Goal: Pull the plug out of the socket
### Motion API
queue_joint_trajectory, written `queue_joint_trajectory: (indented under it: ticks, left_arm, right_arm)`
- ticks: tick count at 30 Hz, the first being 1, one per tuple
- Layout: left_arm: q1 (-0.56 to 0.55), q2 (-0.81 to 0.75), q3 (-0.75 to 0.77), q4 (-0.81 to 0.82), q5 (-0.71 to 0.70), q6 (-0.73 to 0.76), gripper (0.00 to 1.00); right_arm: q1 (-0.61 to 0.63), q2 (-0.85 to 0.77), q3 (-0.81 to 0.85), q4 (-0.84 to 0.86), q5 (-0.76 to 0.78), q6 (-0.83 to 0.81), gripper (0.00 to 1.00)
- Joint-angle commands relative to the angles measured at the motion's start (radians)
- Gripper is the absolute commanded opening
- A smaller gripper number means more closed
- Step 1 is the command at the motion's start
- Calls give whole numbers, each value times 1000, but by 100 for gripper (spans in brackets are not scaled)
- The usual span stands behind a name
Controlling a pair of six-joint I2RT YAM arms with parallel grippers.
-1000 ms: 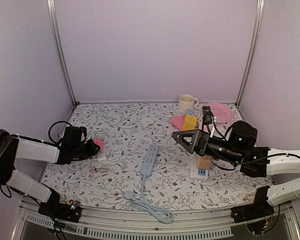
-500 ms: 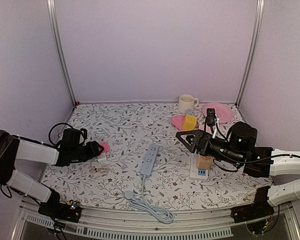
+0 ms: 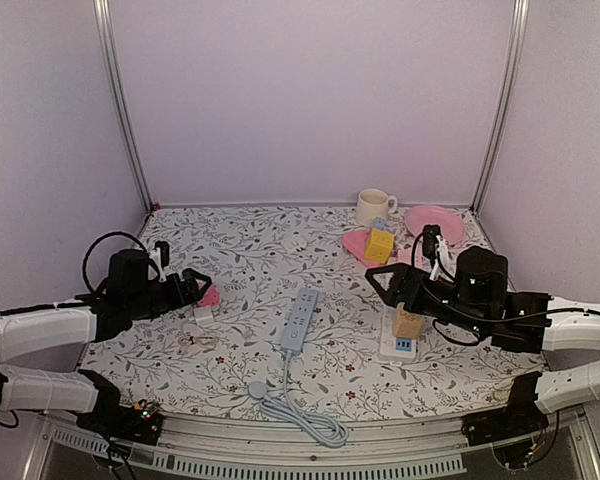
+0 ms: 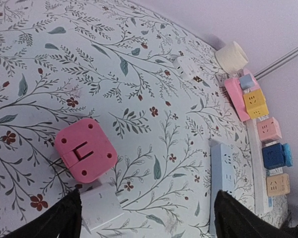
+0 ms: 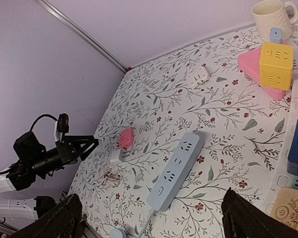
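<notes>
Left wrist: pink plug (image 4: 85, 156) just ahead of spread left gripper (image 4: 146, 210), untouched.

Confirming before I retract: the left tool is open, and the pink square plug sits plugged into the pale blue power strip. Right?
The left tool is open, but the pink square plug lies on the floral cloth beside a small white block, apart from the pale blue power strip; the left wrist view shows it.
</notes>
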Motion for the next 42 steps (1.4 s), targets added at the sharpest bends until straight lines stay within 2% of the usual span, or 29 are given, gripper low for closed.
queue_joint_trajectory:
  ticks: [1, 9, 19, 24, 32, 38, 42]
  left_arm:
    - [-84, -79, 52, -104, -72, 18, 93]
    - [-266, -142, 70, -115, -125, -33, 93]
    - [-453, -93, 131, -78, -183, -68, 93]
    - [-533, -32, 173, -67, -211, -69, 93]
    - [-585, 45, 204, -34, -214, -80, 93]
    - [-603, 52, 217, -35, -222, -80, 93]
    - [-609, 39, 215, -44, -232, -81, 93]
  right_arm:
    - [-65, -31, -15, -120, 50, 2, 99]
    - [-275, -117, -134, -87, -119, 31, 99]
    - [-543, -143, -268, 69, -393, 44, 99]
    - [-606, -84, -312, 196, -480, 71, 99]
    - [-711, 42, -343, 358, -600, 144, 99]
    - [-742, 125, -337, 434, -627, 169, 95]
    - [-746, 183, -327, 481, -648, 184, 86]
